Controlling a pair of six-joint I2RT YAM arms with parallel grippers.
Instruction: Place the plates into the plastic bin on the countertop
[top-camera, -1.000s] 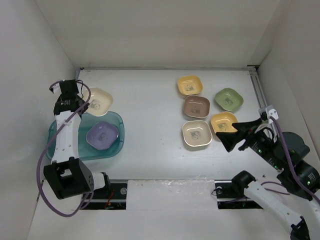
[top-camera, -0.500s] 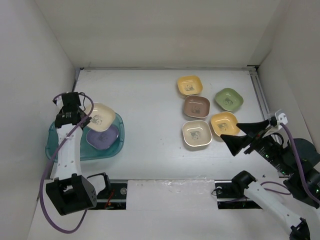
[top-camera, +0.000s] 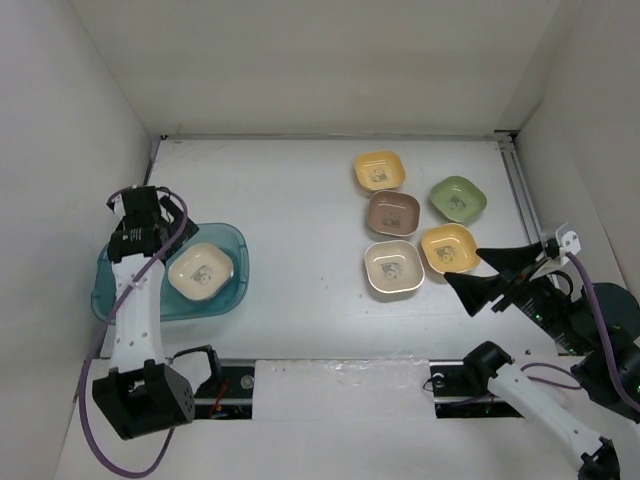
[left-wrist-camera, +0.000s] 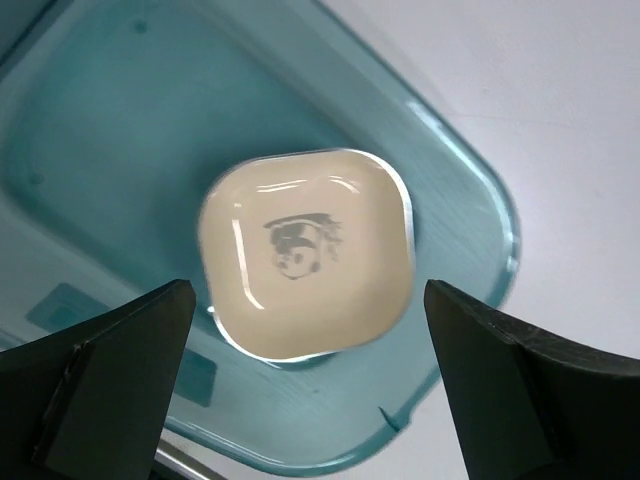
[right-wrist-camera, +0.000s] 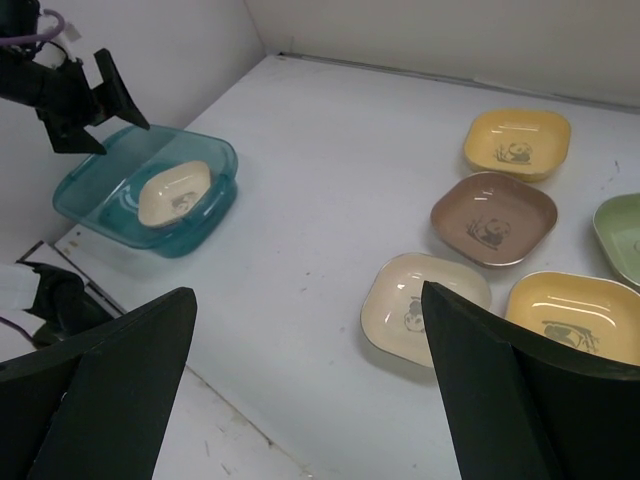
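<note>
**Operator:** Start with the overhead view. Where do I stand?

**Spotter:** Your left fingers (top-camera: 160, 205) hang spread at the left of the frame, by the upper edge of the bin (top-camera: 232, 245), and they pinch nothing. A cream plate (top-camera: 200, 270) lies inside the bin. Five more sit on the surface (top-camera: 290, 210) at the right: a yellow plate (top-camera: 380, 170), a brown plate (top-camera: 393, 212), a green plate (top-camera: 458, 198), an orange plate (top-camera: 448, 245) and a second cream plate (top-camera: 393, 268). Your right fingers (top-camera: 500, 258) are spread and empty too, just lower right of the orange plate.

**Operator:** And the left wrist view?

**Spotter:** The fingers show wide apart in the bottom corners. The cream plate lies flat in the bin beyond them, free of both. Only the teal bin shows around its rim. There may be another plate beneath it, but you can't be sure from here.

**Operator:** Right wrist?

**Spotter:** The bin is in the upper left, well apart from the five plates at the right, and your spread fingers fill the bottom corners. I'd say the drop of that cream plate is done. Next you need a pick. Bring the right fingers down over the rim of the nearest plate, orange or cream, and pinch its edge. These shallow plates offer little else to hold.
</note>
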